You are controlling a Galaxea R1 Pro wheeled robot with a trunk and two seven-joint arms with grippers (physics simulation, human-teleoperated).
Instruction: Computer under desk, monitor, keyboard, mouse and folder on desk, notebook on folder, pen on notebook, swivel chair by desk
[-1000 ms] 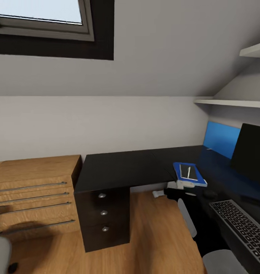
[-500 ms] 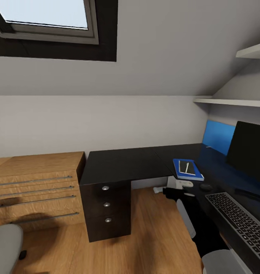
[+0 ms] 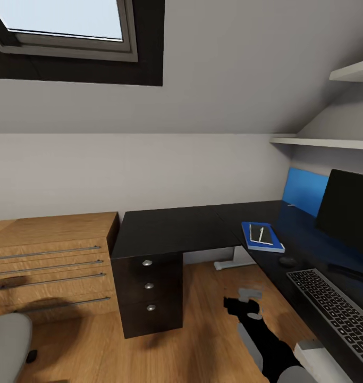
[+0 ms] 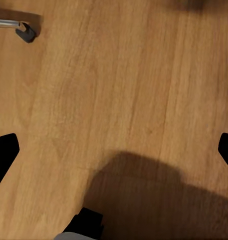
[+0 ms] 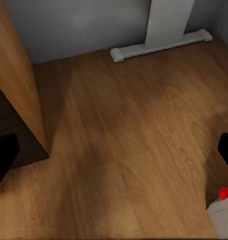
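Even, fairly bright rendered daylight, apparently from the skylight, with soft shadows on the wood floor beside the drawer chest, a broad blurred shadow across the left wrist view, faint sheen on the desk, slight softness overall.

On the desk, the folder lies behind the mouse, apparently bearing notebook and pen.

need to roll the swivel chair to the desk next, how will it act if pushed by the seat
The swivel chair would probably roll easily: a castor sits on smooth wood floor. It may pivot or veer rather than track straight. Its padded grey seat probably gives slightly under a push.
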